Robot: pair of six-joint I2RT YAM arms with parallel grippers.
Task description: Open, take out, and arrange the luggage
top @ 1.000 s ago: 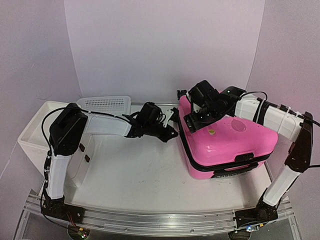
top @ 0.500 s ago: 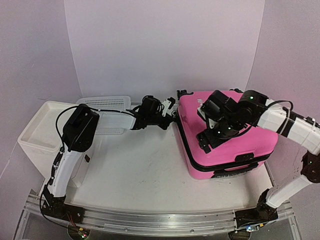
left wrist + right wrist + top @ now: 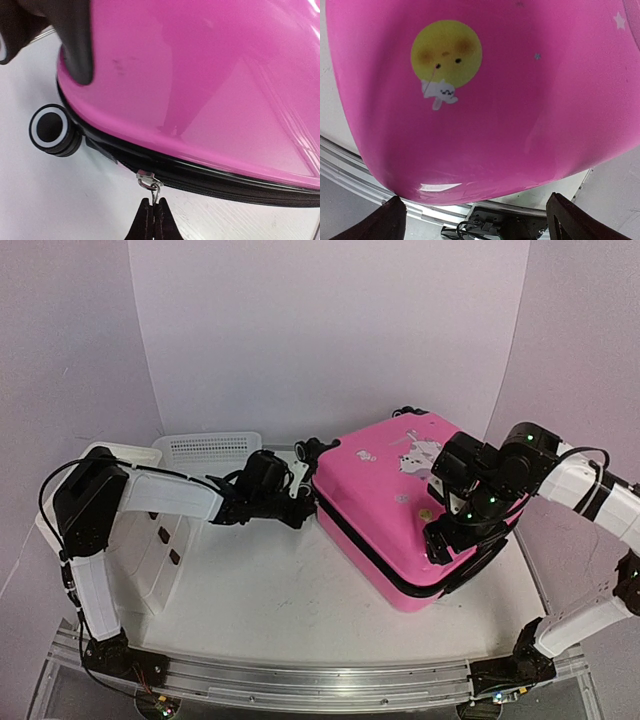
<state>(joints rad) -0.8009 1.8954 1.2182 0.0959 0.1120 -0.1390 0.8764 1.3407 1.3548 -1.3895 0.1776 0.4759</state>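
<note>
The luggage (image 3: 380,490) is a glossy pink hard shell with a black zipper band, lying skewed on the table at centre right. My left gripper (image 3: 298,504) is at its left corner, shut on the small metal zipper pull (image 3: 153,189); in the left wrist view the gripper (image 3: 152,204) pinches the pull just below the zipper band (image 3: 225,182), with a black-and-white wheel (image 3: 50,130) to the left. My right gripper (image 3: 450,540) hovers wide open over the shell's near right corner. Its fingertips (image 3: 390,220) straddle the pink edge below a yellow sticker (image 3: 446,54).
A white mesh basket (image 3: 210,447) lies at the back left. A white drawer unit (image 3: 140,540) stands at the left under my left arm. An aluminium rail (image 3: 300,680) runs along the near edge. Walls close in behind and to the right.
The luggage has swung and slid leftward, its left corner now nearer the middle. My left gripper drew back left with the pull. My right arm moved to the shell's near right corner.
</note>
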